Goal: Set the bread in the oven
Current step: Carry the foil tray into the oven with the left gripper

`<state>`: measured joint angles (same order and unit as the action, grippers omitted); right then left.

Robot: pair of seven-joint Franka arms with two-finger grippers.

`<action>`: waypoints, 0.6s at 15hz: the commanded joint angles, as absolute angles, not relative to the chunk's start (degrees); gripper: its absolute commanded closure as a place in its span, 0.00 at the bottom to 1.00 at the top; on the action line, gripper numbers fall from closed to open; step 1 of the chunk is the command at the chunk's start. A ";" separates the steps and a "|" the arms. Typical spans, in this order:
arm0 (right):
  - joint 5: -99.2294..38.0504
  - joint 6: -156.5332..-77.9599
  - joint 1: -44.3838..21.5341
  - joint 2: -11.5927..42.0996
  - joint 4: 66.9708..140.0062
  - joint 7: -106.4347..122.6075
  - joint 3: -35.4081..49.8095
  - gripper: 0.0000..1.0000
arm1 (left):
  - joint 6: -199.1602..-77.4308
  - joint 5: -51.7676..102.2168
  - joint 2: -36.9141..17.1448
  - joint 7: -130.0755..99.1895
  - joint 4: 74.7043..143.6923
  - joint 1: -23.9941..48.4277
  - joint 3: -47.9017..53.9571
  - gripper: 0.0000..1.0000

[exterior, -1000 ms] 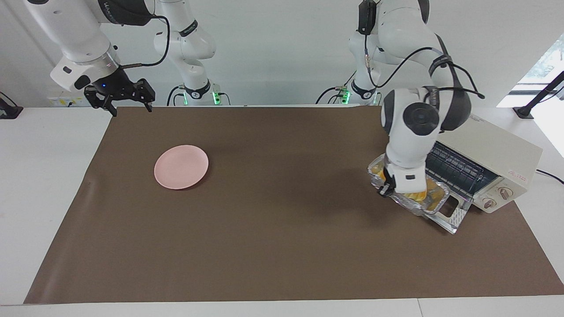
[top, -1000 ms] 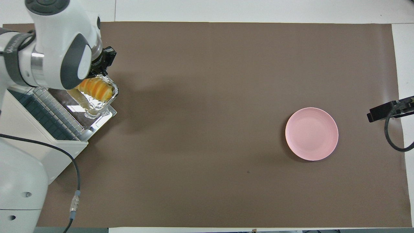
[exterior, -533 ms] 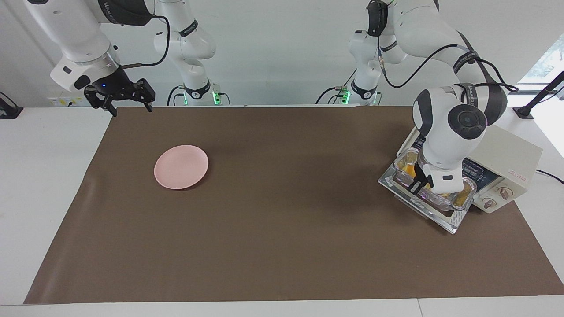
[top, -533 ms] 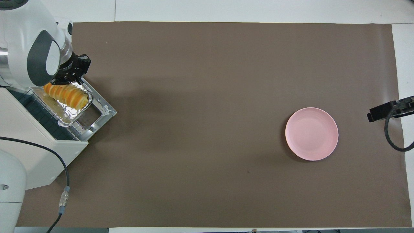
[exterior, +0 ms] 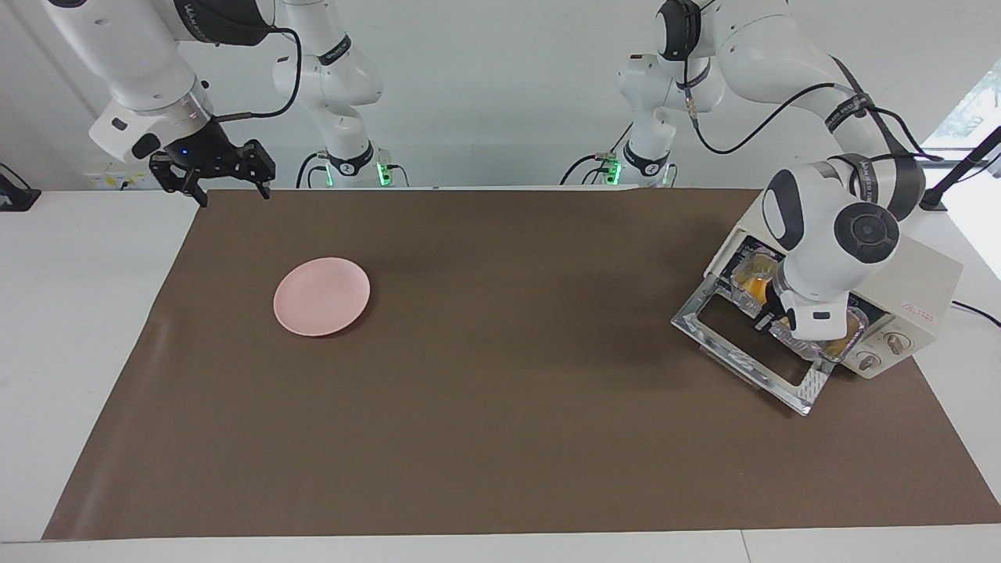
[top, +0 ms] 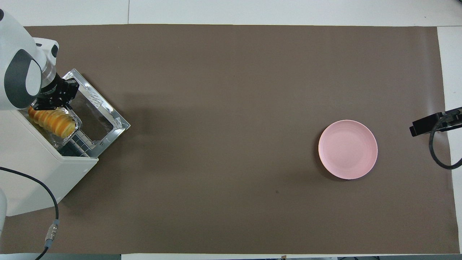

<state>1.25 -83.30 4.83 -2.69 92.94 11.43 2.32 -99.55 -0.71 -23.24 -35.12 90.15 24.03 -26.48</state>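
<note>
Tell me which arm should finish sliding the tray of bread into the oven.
The left. Its gripper is shut on the foil tray holding the bread at the oven mouth. The right gripper waits open near the pink plate.

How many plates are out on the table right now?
1. A pink plate lies on the brown mat toward the right arm's end of the table, nothing on it. No other plate shows, though the oven's inside is partly hidden.

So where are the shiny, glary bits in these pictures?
Overhead view: the oven door's metal rim gleams bright, and the foil tray glints. Facing view: a window at the left arm's end glares white; soft shadow lies beside the door.
</note>
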 commanded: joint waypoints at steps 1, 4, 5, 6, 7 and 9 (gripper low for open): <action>1.67 -83.58 5.27 -3.78 94.13 12.04 2.64 0.00 | -103.01 -2.02 -20.22 -34.81 95.01 23.65 -27.41 1.00; 1.67 -83.58 5.27 -3.78 94.13 12.04 2.64 0.00 | -103.36 -2.72 -20.13 -35.07 95.45 23.64 -27.60 1.00; 1.67 -83.58 5.27 -3.78 94.13 12.04 2.64 0.00 | -103.36 -2.81 -20.13 -35.42 95.54 23.73 -27.68 1.00; 1.67 -83.58 5.27 -3.78 94.13 12.04 2.64 0.00 | -103.45 -3.16 -20.13 -35.59 95.62 23.73 -27.60 1.00; 1.67 -83.58 5.27 -3.78 94.13 12.04 2.64 0.00 | -103.36 -3.16 -20.13 -35.60 95.71 23.73 -27.60 1.00; 1.67 -83.58 5.27 -3.78 94.13 12.04 2.64 0.00 | -103.01 -3.16 -20.13 -35.86 95.71 24.25 -27.68 1.00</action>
